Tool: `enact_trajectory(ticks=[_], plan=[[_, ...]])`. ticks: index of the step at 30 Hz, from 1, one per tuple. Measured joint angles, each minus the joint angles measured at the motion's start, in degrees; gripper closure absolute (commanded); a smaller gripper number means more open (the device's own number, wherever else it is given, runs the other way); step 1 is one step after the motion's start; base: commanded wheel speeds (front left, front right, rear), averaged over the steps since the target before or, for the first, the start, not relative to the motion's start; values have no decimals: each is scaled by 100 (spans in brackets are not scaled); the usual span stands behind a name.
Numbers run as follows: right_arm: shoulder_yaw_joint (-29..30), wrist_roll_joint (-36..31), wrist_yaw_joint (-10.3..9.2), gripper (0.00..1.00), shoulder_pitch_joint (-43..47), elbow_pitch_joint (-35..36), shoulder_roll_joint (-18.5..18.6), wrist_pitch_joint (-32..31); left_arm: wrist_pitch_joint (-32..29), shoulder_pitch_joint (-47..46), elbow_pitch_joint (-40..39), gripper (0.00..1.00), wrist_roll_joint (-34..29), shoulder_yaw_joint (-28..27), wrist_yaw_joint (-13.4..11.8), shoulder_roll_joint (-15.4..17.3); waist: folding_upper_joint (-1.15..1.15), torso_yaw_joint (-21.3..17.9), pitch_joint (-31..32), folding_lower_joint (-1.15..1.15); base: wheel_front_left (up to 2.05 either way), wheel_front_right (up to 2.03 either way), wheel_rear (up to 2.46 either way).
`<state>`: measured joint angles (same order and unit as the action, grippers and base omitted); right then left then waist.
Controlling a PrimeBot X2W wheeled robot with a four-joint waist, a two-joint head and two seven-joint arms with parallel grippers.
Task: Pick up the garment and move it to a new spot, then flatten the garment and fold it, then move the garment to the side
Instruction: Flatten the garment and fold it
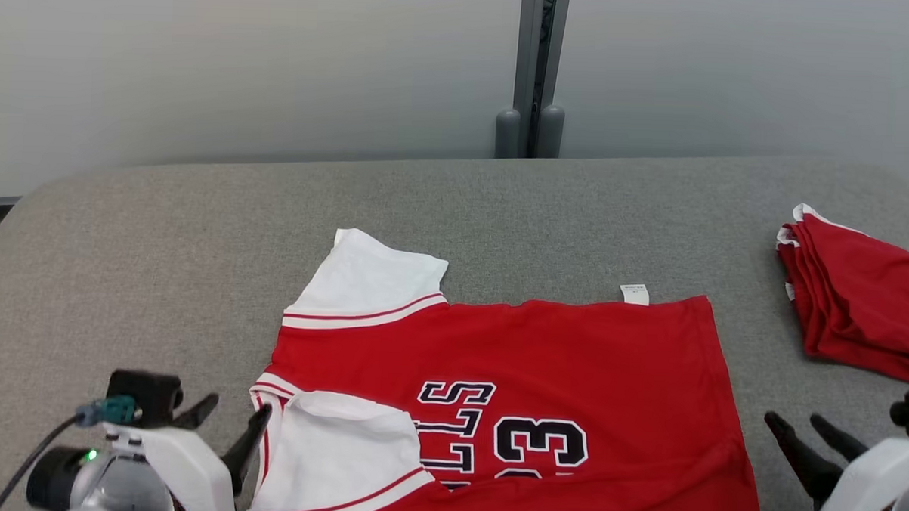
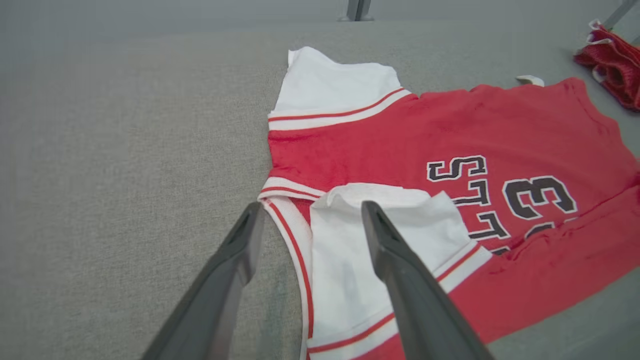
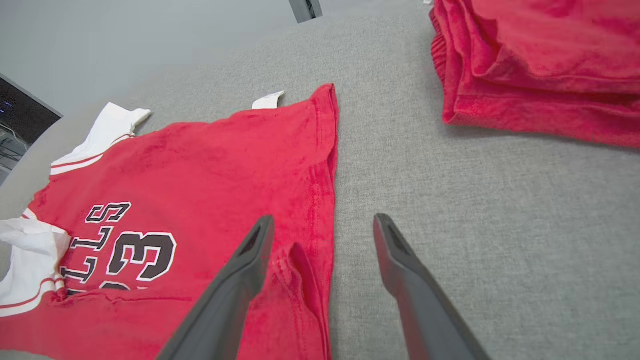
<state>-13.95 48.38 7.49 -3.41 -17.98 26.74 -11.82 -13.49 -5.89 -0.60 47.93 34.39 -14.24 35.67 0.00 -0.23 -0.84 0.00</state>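
The garment [image 1: 571,365] is a red jersey with white sleeves and black lettering, spread on the grey table [image 1: 159,260] with its collar end to the left. Its near sleeve [image 2: 350,235] is folded in over the chest, and its near edge is folded up over the lettering. My left gripper [image 1: 235,410] stands open at the collar end; in the left wrist view its jaws [image 2: 312,207] straddle the collar edge without gripping it. Beside the hem [image 3: 325,165] at the lower right, my right gripper [image 1: 794,420] is open too, one finger [image 3: 240,280] over the cloth and the other over the table.
A pile of folded red cloth [image 1: 861,300] lies at the table's right edge, apart from the jersey. A small white tag [image 1: 634,293] sticks out at the jersey's far edge. A grey wall with a vertical post [image 1: 533,69] stands behind the table.
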Motion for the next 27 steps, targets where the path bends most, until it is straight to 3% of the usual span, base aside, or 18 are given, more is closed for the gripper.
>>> enact_trajectory(ticks=[9, 14, 27], plan=[[312, -698, 0, 0, -1417, -583, -634, 16, -299, -1891, 904, 0, -136, 32, 648, -389, 0, -60, -652, 0, 0, 0, 0], [160, -822, 0, 0, -2087, -983, -666, -37, -669, -2989, 1572, 0, -280, 237, 1032, -672, 0, -78, -1084, 0, 0, 0, 0], [-567, -688, 0, 0, -3345, -1595, -641, -289, -1183, -4803, 3283, 0, -516, 610, 1656, -1333, 0, -237, -1958, 0, 0, 0, 0]])
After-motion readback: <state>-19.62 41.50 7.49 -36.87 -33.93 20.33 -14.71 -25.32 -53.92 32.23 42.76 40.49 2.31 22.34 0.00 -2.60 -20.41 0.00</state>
